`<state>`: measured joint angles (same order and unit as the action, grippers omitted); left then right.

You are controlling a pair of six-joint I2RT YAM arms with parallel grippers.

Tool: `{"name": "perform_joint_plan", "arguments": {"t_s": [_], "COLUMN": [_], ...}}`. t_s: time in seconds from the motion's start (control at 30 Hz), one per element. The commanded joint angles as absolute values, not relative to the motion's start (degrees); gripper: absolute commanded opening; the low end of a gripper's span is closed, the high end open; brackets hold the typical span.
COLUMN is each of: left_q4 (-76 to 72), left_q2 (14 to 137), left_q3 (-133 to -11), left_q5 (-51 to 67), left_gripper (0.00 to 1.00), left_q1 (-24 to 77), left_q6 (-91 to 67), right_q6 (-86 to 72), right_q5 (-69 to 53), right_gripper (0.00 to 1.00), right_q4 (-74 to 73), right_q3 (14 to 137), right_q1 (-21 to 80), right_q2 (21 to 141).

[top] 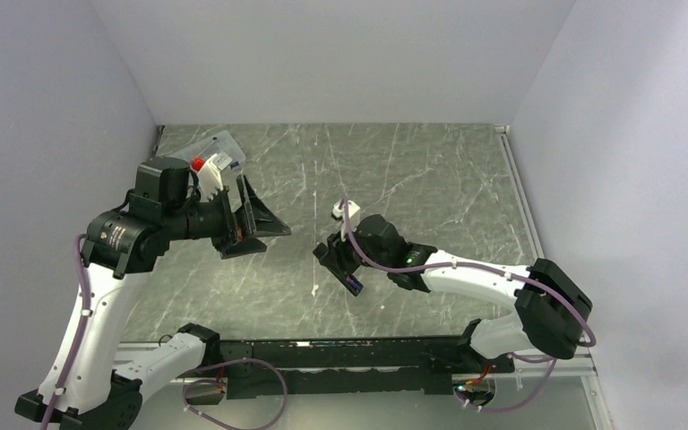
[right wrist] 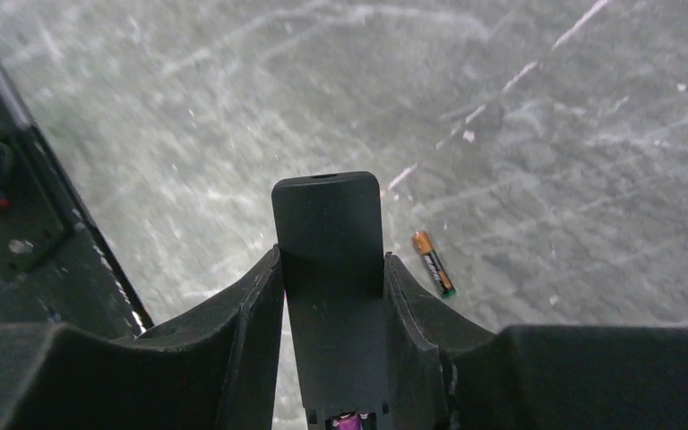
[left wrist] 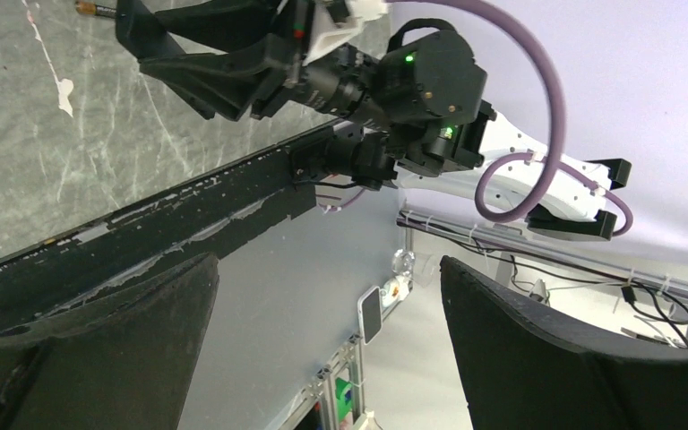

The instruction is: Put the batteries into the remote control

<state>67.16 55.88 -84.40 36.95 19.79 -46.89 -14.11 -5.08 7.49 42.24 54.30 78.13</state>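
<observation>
My right gripper [right wrist: 330, 258] is shut on the remote control [right wrist: 327, 233], a flat black bar that sticks out past the fingertips over the table. A purple battery shows at the remote's near end. One battery [right wrist: 433, 262], dark with a gold end, lies on the table just right of the remote. The left wrist view catches the same battery [left wrist: 97, 9] at its top edge. In the top view the right gripper [top: 340, 260] hangs near mid-table. My left gripper [top: 255, 219] is raised to its left, open and empty, its jaws turned toward the right arm. I see no third battery.
A clear plastic box [top: 215, 152] with a red part lies at the back left, behind the left arm. A black rail [top: 349, 354] runs along the table's near edge. Walls close in the left, back and right sides.
</observation>
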Motion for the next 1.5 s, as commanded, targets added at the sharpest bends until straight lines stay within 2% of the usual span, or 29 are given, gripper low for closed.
{"name": "perform_joint_plan", "arguments": {"t_s": [0.0, 0.23, 0.47, 0.7, 0.93, 1.17, 1.47], "left_q4": [64.4, 61.5, 60.2, 59.6, 60.4, 60.2, 59.4], "left_q2": [53.8, 52.0, 51.0, 50.7, 51.1, 51.0, 51.8], "left_q3": [-83.3, -78.9, -76.7, -75.8, -77.2, -77.8, -78.8], "left_q5": [34.8, 35.8, 36.6, 37.1, 37.4, 37.4, 37.9], "left_gripper": [0.99, 0.99, 0.99, 1.00, 0.99, 0.99, 0.99], "left_q1": [19.5, 19.5, 19.5, 19.5, 19.5, 19.5, 19.5], "left_q6": [-44.6, -45.4, -45.9, -45.6, -44.4, -43.5, -43.0], "right_q6": [-20.2, -28.3, -35.5, -32.1, -30.6, -32.9, -35.9], "right_q5": [-11.0, -10.8, -11.8, -21.6, -29.0, -26.6, -16.0], "right_gripper": [0.00, 0.00, 0.00, 0.00, 0.00, 0.00, 0.00], "right_q4": [26.8, 59.9, 97.4, 98.3, 98.3, 98.3, 98.3], "right_q3": [37.2, 26.0, 18.3, 23.2, 28.0, 30.4, 33.7], "right_q1": [52.2, 50.3, 47.8, 47.4, 47.1, 46.8, 44.1], "right_q2": [75.3, 78.8, 91.1, 92.8, 87.1, 80.0, 73.7]}}
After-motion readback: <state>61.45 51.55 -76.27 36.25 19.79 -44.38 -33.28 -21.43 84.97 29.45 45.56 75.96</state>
